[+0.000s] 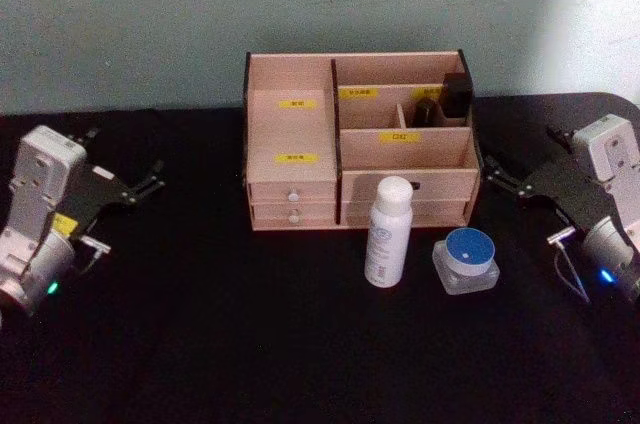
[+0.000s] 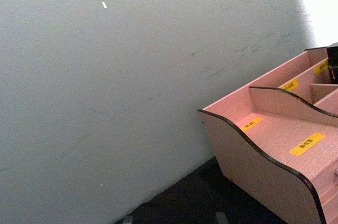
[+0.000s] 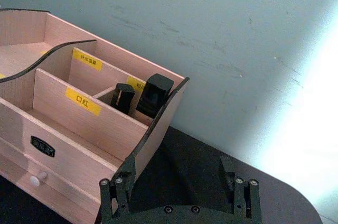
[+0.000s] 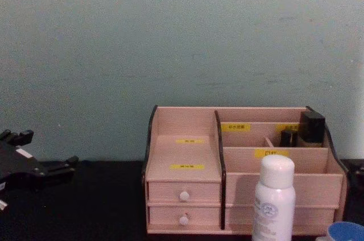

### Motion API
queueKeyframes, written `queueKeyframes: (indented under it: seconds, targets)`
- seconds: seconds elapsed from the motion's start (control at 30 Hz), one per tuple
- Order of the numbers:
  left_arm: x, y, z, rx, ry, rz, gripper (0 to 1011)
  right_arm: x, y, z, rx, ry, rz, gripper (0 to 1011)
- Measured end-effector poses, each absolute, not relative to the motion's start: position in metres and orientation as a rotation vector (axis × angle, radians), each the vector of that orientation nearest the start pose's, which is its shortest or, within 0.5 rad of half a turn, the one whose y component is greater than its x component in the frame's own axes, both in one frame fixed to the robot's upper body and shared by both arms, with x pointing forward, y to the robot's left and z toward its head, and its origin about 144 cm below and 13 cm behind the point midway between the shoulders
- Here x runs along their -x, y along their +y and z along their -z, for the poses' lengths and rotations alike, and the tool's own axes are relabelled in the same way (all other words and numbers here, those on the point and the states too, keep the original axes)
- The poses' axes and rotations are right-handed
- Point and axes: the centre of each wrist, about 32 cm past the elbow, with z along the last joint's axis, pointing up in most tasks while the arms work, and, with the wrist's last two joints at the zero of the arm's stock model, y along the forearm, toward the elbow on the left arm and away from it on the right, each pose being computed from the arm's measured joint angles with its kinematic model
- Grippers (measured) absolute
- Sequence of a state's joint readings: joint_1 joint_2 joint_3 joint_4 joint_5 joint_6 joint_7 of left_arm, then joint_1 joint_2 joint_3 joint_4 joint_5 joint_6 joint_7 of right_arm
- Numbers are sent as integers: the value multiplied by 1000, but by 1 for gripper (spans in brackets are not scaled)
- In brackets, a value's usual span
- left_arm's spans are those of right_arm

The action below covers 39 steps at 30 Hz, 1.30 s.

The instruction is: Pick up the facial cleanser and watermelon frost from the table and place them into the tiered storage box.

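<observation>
The facial cleanser (image 1: pixel 388 231), a tall white bottle with a rounded cap, stands upright on the black table just in front of the tiered storage box (image 1: pixel 300 169); the chest view has it low at right (image 4: pixel 274 201). To its right sits the watermelon frost (image 1: pixel 467 260), a squat clear jar with a blue lid (image 4: pixel 347 232). My left gripper (image 1: pixel 157 177) rests open at the table's left, well away from the box (image 2: pixel 264 160). On the far right my right gripper (image 1: pixel 490 175) is open beside the box's right side (image 3: pixel 68 129), holding nothing.
Two small black bottles (image 1: pixel 455 94) stand in the box's back right compartment (image 3: pixel 156 94). Small drawers with white knobs (image 4: pixel 183 196) face me. A pale wall rises close behind the box. Black tabletop (image 1: pixel 200 344) spreads in front and to both sides.
</observation>
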<state>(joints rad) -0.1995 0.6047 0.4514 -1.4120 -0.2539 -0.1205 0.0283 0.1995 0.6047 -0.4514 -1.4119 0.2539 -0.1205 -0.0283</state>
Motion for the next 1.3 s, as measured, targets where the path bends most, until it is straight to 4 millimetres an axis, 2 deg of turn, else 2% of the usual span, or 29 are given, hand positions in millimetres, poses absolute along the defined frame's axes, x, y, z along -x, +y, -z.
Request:
queueKeyframes:
  seconds: [1.0, 1.17, 1.3]
  targets:
    - [-489, 310, -1140, -304, -285, -1248, 1001, -491, -310, -1140, 309, -289, 1243, 1003]
    - [-489, 310, -1140, -304, -285, -1248, 1001, -491, -313, -1142, 301, -295, 1228, 1003]
    - [-489, 310, -1140, -304, -285, -1248, 1001, -484, -319, -1146, 286, -283, 1211, 1002]
